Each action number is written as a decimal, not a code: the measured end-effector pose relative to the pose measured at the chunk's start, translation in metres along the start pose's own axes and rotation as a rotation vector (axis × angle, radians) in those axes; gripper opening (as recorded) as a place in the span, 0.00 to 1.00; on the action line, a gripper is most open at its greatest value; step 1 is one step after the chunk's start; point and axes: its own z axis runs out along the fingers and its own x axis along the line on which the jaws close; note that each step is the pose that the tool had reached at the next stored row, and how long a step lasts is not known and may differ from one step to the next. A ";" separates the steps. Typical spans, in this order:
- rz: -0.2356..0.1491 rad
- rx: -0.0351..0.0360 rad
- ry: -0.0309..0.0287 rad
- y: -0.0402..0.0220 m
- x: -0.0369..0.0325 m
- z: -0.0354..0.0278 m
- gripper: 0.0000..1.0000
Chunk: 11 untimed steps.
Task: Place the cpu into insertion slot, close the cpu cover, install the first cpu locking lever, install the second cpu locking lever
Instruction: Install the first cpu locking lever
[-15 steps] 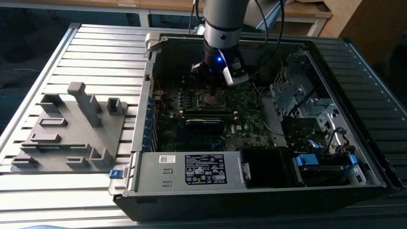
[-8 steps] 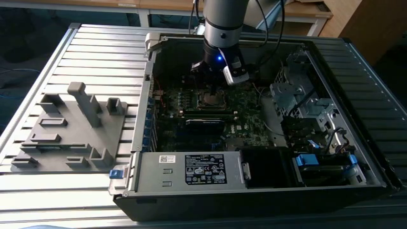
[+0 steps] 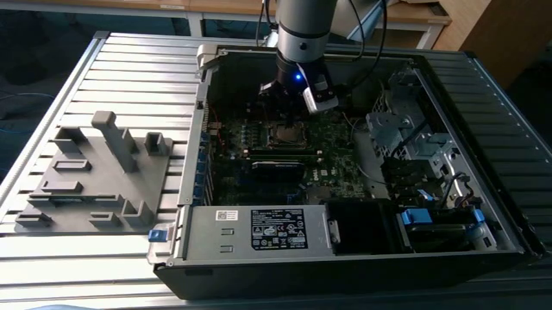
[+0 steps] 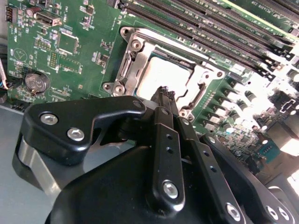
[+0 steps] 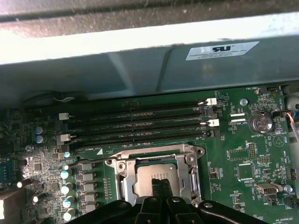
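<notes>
Upper centre of the exterior view, I have the gripper pinched narrow and empty over the cpu, framed by the cpu cover

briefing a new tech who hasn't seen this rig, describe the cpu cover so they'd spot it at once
Inside the open computer case, look at the green motherboard. Beside the long black memory slots sits the cpu cover: unlike them, a square silvery frame whose cut-out middle shows the grey cpu.

In the exterior view, a grey tray lies on the slatted table at nine o'clock from the open computer case, power supply at six
</notes>
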 end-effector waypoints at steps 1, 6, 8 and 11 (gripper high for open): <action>0.000 0.0002 0.0001 0.0000 0.0000 -0.0002 0.11; 0.000 0.0001 0.0001 0.0001 0.0000 -0.0022 0.11; 0.000 -0.0001 0.0000 0.0002 0.0000 -0.0027 0.11; 0.000 0.0002 0.0001 0.0002 0.0000 -0.0038 0.11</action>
